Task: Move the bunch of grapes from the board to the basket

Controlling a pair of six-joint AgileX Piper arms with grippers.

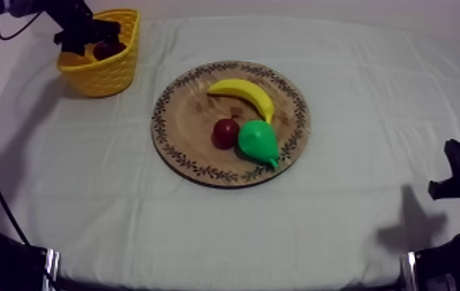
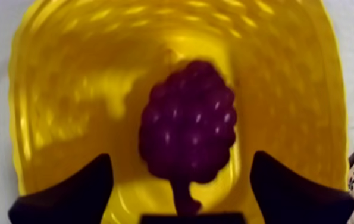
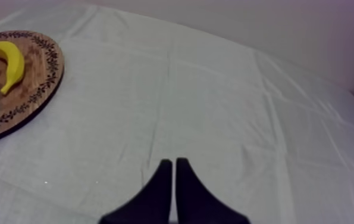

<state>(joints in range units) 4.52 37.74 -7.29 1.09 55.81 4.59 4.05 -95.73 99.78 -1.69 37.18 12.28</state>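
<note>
Inside the yellow basket (image 2: 48,89) lies the bunch of grapes (image 2: 189,122), apparently loose; left gripper (image 2: 180,156) wide, right gripper (image 3: 174,161) narrow.

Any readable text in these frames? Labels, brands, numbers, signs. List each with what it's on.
None: no words, numbers, brand marks or signs can be read.
The wooden board has a leafy ornament round its rim, not lettering.
The yellow basket, bunch of grapes, banana, pear, small red fruit and cloth carry no visible marks.
</note>
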